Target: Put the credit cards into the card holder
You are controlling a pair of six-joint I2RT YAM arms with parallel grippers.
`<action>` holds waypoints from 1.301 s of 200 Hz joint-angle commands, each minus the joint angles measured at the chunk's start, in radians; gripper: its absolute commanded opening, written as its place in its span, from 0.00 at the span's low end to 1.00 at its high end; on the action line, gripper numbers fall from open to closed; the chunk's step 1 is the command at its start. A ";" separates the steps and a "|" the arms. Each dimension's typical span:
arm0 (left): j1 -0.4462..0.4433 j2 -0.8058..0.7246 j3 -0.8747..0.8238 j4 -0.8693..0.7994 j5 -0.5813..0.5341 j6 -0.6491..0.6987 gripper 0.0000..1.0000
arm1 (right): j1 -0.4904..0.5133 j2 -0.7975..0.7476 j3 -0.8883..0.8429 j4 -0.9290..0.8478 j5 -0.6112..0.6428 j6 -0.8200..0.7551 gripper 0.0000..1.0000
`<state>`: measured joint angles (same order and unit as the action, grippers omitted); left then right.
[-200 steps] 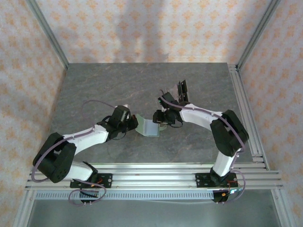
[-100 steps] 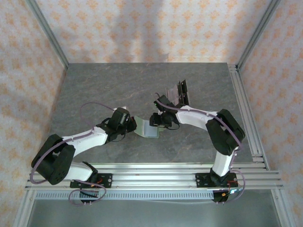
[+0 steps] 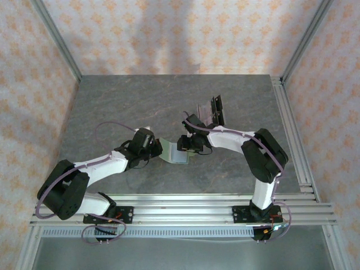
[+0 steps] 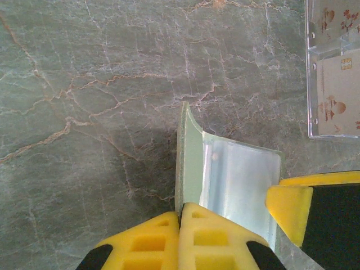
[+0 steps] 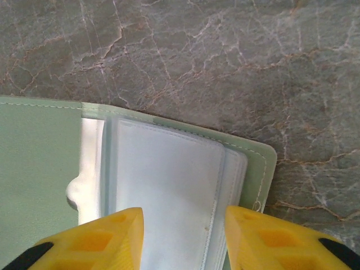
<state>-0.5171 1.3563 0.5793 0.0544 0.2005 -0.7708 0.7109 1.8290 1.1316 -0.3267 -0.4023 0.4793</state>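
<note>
Sage-green card holder is laid open on grey marbled bench, between both hands. Upturned cover edge is pinched by left hand, jaws closed on it. Right hand is held half-wide over clear inner sleeves, nothing gripped. Credit cards are stood in clear stand apart from holder; reddish flower shapes and gold chip are seen, lettering too small to be read.
</note>
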 commanded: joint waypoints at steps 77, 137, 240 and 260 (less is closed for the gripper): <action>-0.006 0.011 -0.016 0.013 -0.018 -0.008 0.00 | 0.008 0.045 0.021 0.071 -0.081 0.027 0.42; -0.006 0.009 -0.022 0.019 -0.018 -0.008 0.00 | 0.009 0.025 0.014 0.139 -0.144 0.066 0.42; -0.006 -0.106 -0.070 -0.071 -0.152 -0.008 0.62 | 0.023 0.042 0.055 0.171 -0.186 0.117 0.42; -0.006 -0.147 -0.084 -0.106 -0.195 -0.024 0.76 | 0.031 0.050 0.071 0.168 -0.190 0.121 0.42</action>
<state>-0.5175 1.2613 0.5175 0.0185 0.1078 -0.7872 0.7288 1.8622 1.1591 -0.1749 -0.5785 0.5835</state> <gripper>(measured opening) 0.709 0.420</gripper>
